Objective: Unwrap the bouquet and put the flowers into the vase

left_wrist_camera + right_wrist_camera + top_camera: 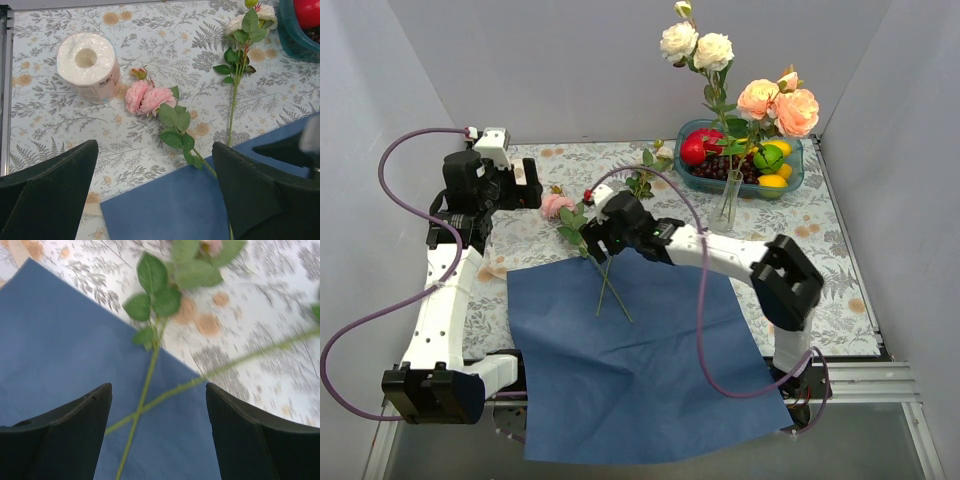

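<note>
The right fingers [70, 430] stand wide apart with nothing pinched between them. They hang just above two thin green stems [145, 395] that cross each other near the edge of the blue paper [55, 340]. One stem runs off the paper to a pink rose [147, 97] lying on the table [820, 250]. The other runs up to a cream rose [235, 22], also flat on the table, nearer the fruit tray [795, 178].

The left fingers [55, 185] are spread fully and hold nothing. They hover over the table on the near side of the pink rose, with a corner of the paper below them. A toilet roll [90, 65] stands upright just beside the pink bloom.

The paper lies unfolded and flat, hanging over the table's near edge. The vase [728, 205] stands upright just in front of the tray, at the far right. It holds several flowers [780, 105], peach and cream, rising well above its rim.
</note>
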`<move>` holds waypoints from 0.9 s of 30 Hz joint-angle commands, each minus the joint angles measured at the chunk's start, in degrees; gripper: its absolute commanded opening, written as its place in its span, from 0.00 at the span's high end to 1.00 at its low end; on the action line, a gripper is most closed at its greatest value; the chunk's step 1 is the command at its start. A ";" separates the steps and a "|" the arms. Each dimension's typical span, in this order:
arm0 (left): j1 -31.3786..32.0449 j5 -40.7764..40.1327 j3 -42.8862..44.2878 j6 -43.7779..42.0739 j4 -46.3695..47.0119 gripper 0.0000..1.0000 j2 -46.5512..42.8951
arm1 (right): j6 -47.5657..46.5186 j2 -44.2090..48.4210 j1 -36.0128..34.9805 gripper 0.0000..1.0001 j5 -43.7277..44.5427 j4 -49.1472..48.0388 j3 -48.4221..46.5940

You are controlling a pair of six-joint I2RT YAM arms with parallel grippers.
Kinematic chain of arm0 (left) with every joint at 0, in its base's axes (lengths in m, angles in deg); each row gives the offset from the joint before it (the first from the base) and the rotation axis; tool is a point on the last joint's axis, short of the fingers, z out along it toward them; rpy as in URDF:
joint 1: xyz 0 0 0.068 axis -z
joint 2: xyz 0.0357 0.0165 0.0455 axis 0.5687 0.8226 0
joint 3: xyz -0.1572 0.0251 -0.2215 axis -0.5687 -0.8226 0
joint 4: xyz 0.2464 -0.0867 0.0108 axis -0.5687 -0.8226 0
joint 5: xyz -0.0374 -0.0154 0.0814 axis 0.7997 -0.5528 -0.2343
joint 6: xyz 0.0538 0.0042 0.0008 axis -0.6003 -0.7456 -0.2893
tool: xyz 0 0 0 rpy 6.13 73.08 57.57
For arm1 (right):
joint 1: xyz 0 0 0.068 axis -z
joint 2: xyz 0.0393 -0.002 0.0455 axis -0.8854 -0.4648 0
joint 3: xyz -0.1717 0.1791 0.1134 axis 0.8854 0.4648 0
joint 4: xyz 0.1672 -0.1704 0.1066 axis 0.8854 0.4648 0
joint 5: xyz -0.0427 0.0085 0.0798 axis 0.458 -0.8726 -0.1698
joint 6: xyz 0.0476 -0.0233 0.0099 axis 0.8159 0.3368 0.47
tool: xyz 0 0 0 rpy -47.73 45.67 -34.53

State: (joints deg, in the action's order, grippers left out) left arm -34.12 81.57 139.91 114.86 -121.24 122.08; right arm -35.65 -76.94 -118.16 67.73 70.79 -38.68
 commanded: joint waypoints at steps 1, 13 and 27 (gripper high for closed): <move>-0.45 -1.68 2.43 -1.04 -1.31 0.02 -1.14 | -4.93 -11.93 0.48 0.19 -9.55 2.84 -15.74; -0.45 -2.64 1.73 -1.22 -0.52 0.02 -1.75 | -4.32 -26.72 2.50 0.42 -12.28 12.08 -31.24; -0.45 -2.91 -0.20 -1.75 -0.25 0.02 -2.98 | -4.68 -29.00 2.68 0.52 -12.02 11.90 -29.65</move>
State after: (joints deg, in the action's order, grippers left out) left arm -34.19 79.49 140.26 114.12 -122.01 121.75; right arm -40.13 -104.50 -115.30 56.76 82.88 -66.22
